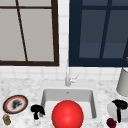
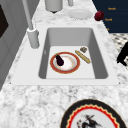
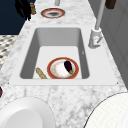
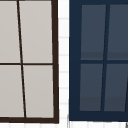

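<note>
Red and round, a ball (image 1: pixel 67 114) sits closest to the front camera, covering the sink's (image 1: pixel 47 96) front half. Every place below is given relative to that sink.

Inside the sink, on its floor, lies a red-rimmed plate (image 2: pixel 65 62) with a small dark eggplant (image 2: pixel 59 60) resting on it, so the eggplant is kept off the basin floor. Just beside the plate lie a tan stick-shaped item (image 2: pixel 82 56) and a small brown lump (image 2: pixel 83 49); what they are is unclear.

Behind the sink stands the faucet (image 1: pixel 68 76).

Left of the sink, a patterned plate (image 1: pixel 15 104) lies flat on the counter (image 1: pixel 25 87), with a small jar (image 1: pixel 6 120) in front of it. The left hand (image 1: pixel 37 110) hangs in the air between that plate and the sink's left edge, fingers curled downward, gripping nothing.

Right of the sink, a white plate (image 1: pixel 111 108) lies on the counter, with a dark red fruit (image 1: pixel 111 122) near its front and a grey container (image 1: pixel 123 82) behind it. The right hand (image 1: pixel 120 106) hovers over the white plate, fingers pointing down; whether it touches the plate cannot be told.
</note>
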Action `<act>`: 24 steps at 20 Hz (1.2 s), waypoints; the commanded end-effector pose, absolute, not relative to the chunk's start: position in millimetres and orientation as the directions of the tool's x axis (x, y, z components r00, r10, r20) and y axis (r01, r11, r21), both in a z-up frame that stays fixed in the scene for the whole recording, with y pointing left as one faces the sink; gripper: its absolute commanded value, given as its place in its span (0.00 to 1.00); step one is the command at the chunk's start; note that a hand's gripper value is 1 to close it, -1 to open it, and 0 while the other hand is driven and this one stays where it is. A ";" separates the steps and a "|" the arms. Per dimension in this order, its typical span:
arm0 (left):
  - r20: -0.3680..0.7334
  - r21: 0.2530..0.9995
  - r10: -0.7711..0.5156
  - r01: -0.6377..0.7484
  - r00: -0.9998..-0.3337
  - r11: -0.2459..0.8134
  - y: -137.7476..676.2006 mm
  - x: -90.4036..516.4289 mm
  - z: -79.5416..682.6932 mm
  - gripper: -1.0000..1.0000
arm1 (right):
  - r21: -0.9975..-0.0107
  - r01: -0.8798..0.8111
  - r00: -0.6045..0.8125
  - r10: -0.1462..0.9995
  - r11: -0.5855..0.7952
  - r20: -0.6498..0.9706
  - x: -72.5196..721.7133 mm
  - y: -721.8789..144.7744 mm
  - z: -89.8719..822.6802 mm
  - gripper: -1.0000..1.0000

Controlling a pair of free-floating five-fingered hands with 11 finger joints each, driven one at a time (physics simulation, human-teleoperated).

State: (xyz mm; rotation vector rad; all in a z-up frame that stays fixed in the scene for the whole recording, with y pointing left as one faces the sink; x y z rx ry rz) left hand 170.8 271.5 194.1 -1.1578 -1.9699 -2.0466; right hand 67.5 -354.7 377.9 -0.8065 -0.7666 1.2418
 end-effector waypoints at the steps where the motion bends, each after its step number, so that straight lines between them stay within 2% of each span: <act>1: 0.551 0.828 0.435 0.534 -0.713 -0.174 271.5 170.8 194.1 0.50 | -0.865 -0.484 0.151 0.986 0.131 0.065 36.9 -336.8 361.6 0.00; 5: 0.551 0.828 0.435 0.534 -0.713 -0.174 271.5 170.8 194.1 0.50 | -0.848 -0.513 0.152 0.987 0.128 0.057 22.5 -328.7 345.7 0.00; 24: 0.551 0.828 0.435 0.534 -0.713 -0.174 271.5 170.8 194.1 0.50 | -0.806 -0.582 0.004 0.991 0.109 0.132 86.2 -357.5 218.2 0.00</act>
